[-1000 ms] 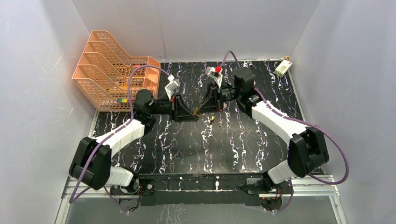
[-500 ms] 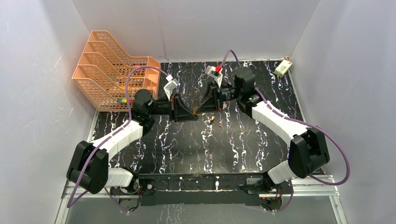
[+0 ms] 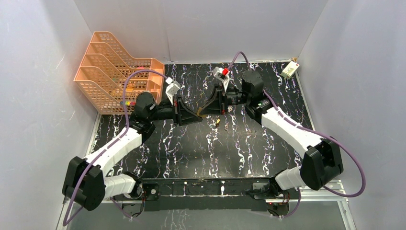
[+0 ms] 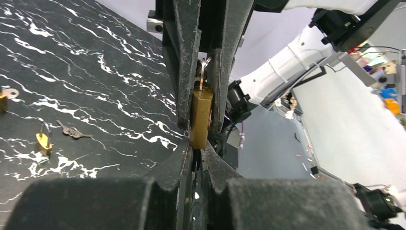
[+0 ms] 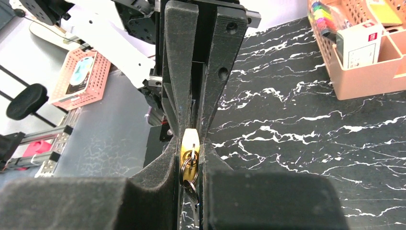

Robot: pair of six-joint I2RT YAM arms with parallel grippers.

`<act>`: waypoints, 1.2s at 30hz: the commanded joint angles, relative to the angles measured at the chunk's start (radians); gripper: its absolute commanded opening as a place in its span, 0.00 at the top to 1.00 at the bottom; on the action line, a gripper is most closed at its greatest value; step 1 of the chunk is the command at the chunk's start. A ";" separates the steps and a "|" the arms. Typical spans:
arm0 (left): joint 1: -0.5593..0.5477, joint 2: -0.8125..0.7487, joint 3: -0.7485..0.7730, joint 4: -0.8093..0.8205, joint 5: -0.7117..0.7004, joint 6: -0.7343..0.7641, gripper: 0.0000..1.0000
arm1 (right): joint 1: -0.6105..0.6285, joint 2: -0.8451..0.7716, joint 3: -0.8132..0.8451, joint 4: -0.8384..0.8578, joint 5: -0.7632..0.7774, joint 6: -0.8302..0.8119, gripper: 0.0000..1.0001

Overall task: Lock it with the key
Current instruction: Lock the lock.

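Two grippers meet nose to nose above the table, well to the right of the orange rack (image 3: 112, 79). Your left gripper (image 4: 196, 160) is pinched down to a narrow slot on the near end of the brass padlock (image 4: 200, 115), apparently to hold the body rigid against twisting. Your right gripper (image 5: 190, 154) is equally narrow and nips the key ring (image 5: 189, 168) end. The key blade is hidden, so seating cannot be confirmed. The opposed grip is judged deliberate: one arm braces, the other turns. A second small padlock (image 4: 43, 142) lies on the table, also right of the rack.
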 commanded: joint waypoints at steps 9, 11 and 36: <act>-0.031 -0.063 0.081 -0.117 -0.148 0.072 1.00 | 0.075 -0.059 -0.042 0.070 0.120 -0.081 1.00; -0.021 -0.073 0.084 -0.127 -0.149 0.076 1.00 | 0.071 -0.071 -0.048 0.061 0.126 -0.089 1.00; 0.119 -0.139 0.114 -0.154 -0.131 0.047 1.00 | 0.061 -0.140 -0.138 -0.072 0.208 -0.183 0.99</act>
